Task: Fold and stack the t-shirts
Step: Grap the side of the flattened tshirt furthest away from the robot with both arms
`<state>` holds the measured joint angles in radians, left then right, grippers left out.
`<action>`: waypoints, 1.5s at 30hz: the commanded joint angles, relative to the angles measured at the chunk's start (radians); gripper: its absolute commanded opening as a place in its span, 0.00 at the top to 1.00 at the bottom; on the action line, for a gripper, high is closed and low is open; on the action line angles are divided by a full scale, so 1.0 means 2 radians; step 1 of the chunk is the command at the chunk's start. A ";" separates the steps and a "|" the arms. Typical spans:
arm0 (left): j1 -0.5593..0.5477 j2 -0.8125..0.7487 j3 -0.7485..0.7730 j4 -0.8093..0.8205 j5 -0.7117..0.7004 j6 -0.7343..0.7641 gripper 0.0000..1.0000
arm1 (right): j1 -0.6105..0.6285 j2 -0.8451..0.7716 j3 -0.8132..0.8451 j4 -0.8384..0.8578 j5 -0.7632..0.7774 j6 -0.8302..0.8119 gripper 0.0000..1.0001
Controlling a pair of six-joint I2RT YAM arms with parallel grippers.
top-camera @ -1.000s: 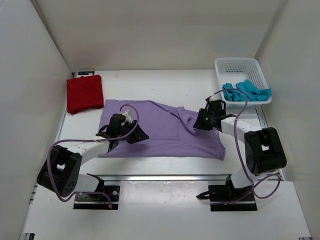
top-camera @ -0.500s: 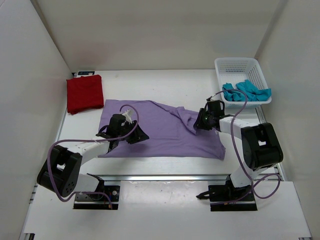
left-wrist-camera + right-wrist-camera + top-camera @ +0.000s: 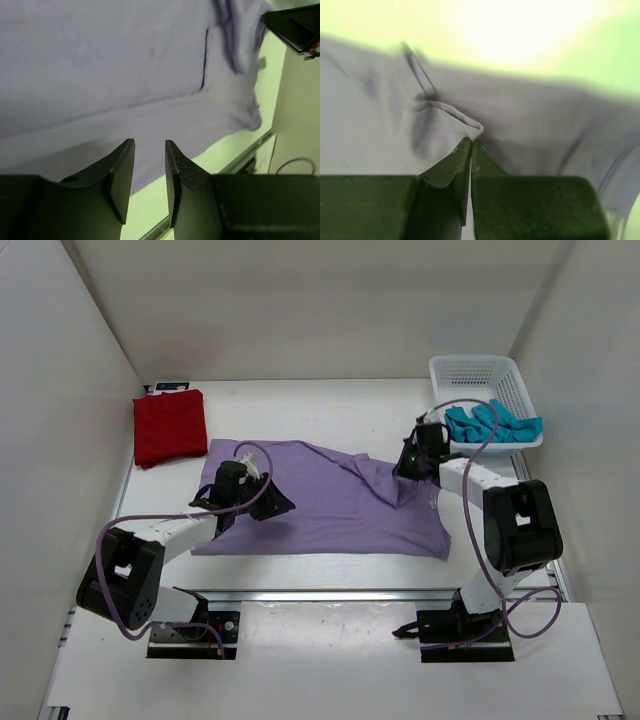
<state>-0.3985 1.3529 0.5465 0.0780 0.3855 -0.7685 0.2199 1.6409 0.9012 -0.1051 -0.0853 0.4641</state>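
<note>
A purple shirt (image 3: 320, 505) lies spread across the middle of a white table (image 3: 300, 405). Plain white walls (image 3: 300, 310) box the table in on three sides. The shirt's left half lies flat, while its right half is rucked into a diagonal fold.

At that fold the right gripper (image 3: 410, 462) has its fingers pressed together on a pinch of the cloth. In the wrist view the gripper (image 3: 471, 141) meets a small raised ridge of the shirt (image 3: 370, 135).

The left gripper (image 3: 268, 502) is over the shirt's left half, near its front hem. Its fingers stand apart with nothing between them. The wrist view shows the gripper (image 3: 150, 143) above the hem, with shirt (image 3: 100, 65) and bare table beyond. The tips are held clear of the cloth.

A red shirt (image 3: 169, 426) lies folded in a neat block just beyond the purple shirt's far left corner, close to the left wall. Beyond the purple shirt's right end, in the far right corner, stands a white mesh basket (image 3: 478, 368). A crumpled teal shirt (image 3: 495, 424) lies inside against its near rim. A metal rail (image 3: 330, 594) runs along the table edge just in front of the purple shirt's hem.
</note>
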 commanded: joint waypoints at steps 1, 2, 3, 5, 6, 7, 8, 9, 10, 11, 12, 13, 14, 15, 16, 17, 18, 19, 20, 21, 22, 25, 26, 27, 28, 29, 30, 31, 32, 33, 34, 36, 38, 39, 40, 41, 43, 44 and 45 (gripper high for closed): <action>0.038 0.005 0.041 0.006 -0.002 -0.012 0.58 | -0.022 0.016 0.078 0.018 0.014 -0.029 1.00; 0.043 0.008 0.056 0.005 -0.006 -0.014 0.58 | -0.026 0.028 0.107 0.018 0.015 -0.037 1.00; 0.054 0.012 0.063 0.005 -0.006 -0.016 0.58 | -0.035 0.037 0.139 0.014 0.015 -0.048 1.00; 0.079 0.018 0.085 -0.004 -0.023 -0.015 0.58 | -0.042 0.079 0.190 0.004 0.008 -0.062 1.00; 0.087 0.019 0.093 -0.002 -0.026 -0.017 0.58 | -0.048 0.098 0.228 -0.001 0.007 -0.072 1.00; 0.096 0.025 0.098 -0.001 -0.032 -0.014 0.58 | -0.053 0.109 0.264 -0.008 0.012 -0.079 1.00; 0.111 0.032 0.109 -0.008 -0.043 -0.018 0.58 | -0.054 0.130 0.298 -0.022 0.017 -0.087 1.00; 0.113 0.036 0.119 -0.006 -0.045 -0.022 0.58 | -0.058 0.151 0.312 -0.029 0.017 -0.092 1.00; 0.125 0.044 0.124 0.000 -0.044 -0.023 0.58 | -0.056 0.160 0.336 -0.038 0.020 -0.099 1.00; 0.135 0.048 0.137 -0.008 -0.058 -0.022 0.57 | -0.060 0.175 0.341 -0.035 0.023 -0.105 1.00; 0.143 0.059 0.153 -0.014 -0.074 -0.018 0.57 | -0.060 0.183 0.352 -0.033 0.028 -0.109 1.00; 0.148 0.070 0.165 -0.014 -0.087 -0.013 0.57 | -0.059 0.199 0.363 -0.035 0.032 -0.117 1.00; 0.158 0.086 0.175 -0.024 -0.096 -0.009 0.57 | -0.060 0.205 0.378 -0.039 0.038 -0.125 0.99; 0.168 0.094 0.197 -0.039 -0.118 0.001 0.56 | -0.057 0.222 0.388 -0.053 0.041 -0.131 1.00; 0.175 0.117 0.219 -0.039 -0.125 0.008 0.57 | -0.058 0.243 0.417 -0.061 0.057 -0.135 1.00; 0.185 0.137 0.238 -0.058 -0.129 0.014 0.57 | -0.062 0.254 0.443 -0.081 0.065 -0.136 1.00; 0.195 0.146 0.249 -0.068 -0.140 0.019 0.57 | -0.060 0.272 0.457 -0.088 0.066 -0.140 1.00; 0.199 0.170 0.267 -0.080 -0.148 0.027 0.57 | -0.062 0.280 0.470 -0.077 0.066 -0.151 1.00; 0.199 0.189 0.287 -0.086 -0.159 0.037 0.57 | -0.061 0.282 0.465 -0.066 0.062 -0.161 1.00; 0.219 0.201 0.299 -0.101 -0.165 0.041 0.57 | -0.056 0.282 0.467 -0.047 0.058 -0.163 1.00; 0.221 0.217 0.311 -0.109 -0.177 0.049 0.57 | -0.059 0.289 0.473 -0.046 0.050 -0.166 1.00; 0.231 0.247 0.349 -0.125 -0.202 0.068 0.55 | -0.065 0.323 0.536 -0.098 0.049 -0.166 1.00; 0.229 0.264 0.363 -0.139 -0.215 0.079 0.55 | -0.063 0.338 0.564 -0.115 0.046 -0.168 1.00; 0.231 0.280 0.383 -0.149 -0.219 0.084 0.55 | -0.065 0.352 0.585 -0.125 0.046 -0.168 1.00; 0.231 0.287 0.395 -0.159 -0.223 0.089 0.56 | -0.065 0.356 0.595 -0.138 0.046 -0.167 1.00; 0.232 0.297 0.411 -0.165 -0.221 0.094 0.57 | -0.065 0.358 0.597 -0.138 0.034 -0.165 1.00; 0.230 0.313 0.427 -0.169 -0.227 0.099 0.57 | -0.066 0.355 0.588 -0.138 0.023 -0.160 1.00; 0.226 0.319 0.435 -0.177 -0.233 0.105 0.57 | -0.068 0.350 0.583 -0.127 0.016 -0.156 1.00; 0.224 0.327 0.448 -0.184 -0.245 0.110 0.57 | -0.066 0.341 0.566 -0.113 0.010 -0.152 1.00; 0.224 0.340 0.464 -0.187 -0.246 0.112 0.56 | -0.066 0.329 0.547 -0.107 0.007 -0.146 1.00; 0.221 0.347 0.473 -0.193 -0.247 0.115 0.56 | -0.067 0.328 0.534 -0.095 0.002 -0.142 1.00; 0.219 0.370 0.505 -0.206 -0.257 0.118 0.55 | -0.065 0.313 0.517 -0.084 -0.009 -0.140 1.00; 0.215 0.385 0.528 -0.226 -0.268 0.124 0.55 | -0.064 0.305 0.508 -0.079 -0.013 -0.141 1.00; 0.215 0.396 0.544 -0.241 -0.272 0.131 0.54 | -0.062 0.306 0.504 -0.077 -0.013 -0.138 1.00; 0.212 0.409 0.566 -0.249 -0.274 0.136 0.54 | -0.063 0.302 0.500 -0.077 -0.015 -0.133 1.00; 0.212 0.415 0.573 -0.263 -0.282 0.143 0.54 | -0.060 0.300 0.496 -0.079 -0.019 -0.132 1.00; 0.208 0.426 0.583 -0.276 -0.282 0.155 0.54 | -0.065 0.295 0.491 -0.072 -0.023 -0.128 1.00; 0.211 0.426 0.583 -0.275 -0.287 0.156 0.54 | -0.063 0.292 0.490 -0.069 -0.026 -0.125 1.00; 0.211 0.425 0.577 -0.265 -0.288 0.156 0.53 | -0.064 0.287 0.486 -0.066 -0.025 -0.125 1.00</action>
<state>0.0284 2.2150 1.6779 -0.4038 -0.1474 -0.4957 0.0933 2.3257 1.8759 -0.3061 -0.1135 0.1925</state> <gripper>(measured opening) 0.469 0.009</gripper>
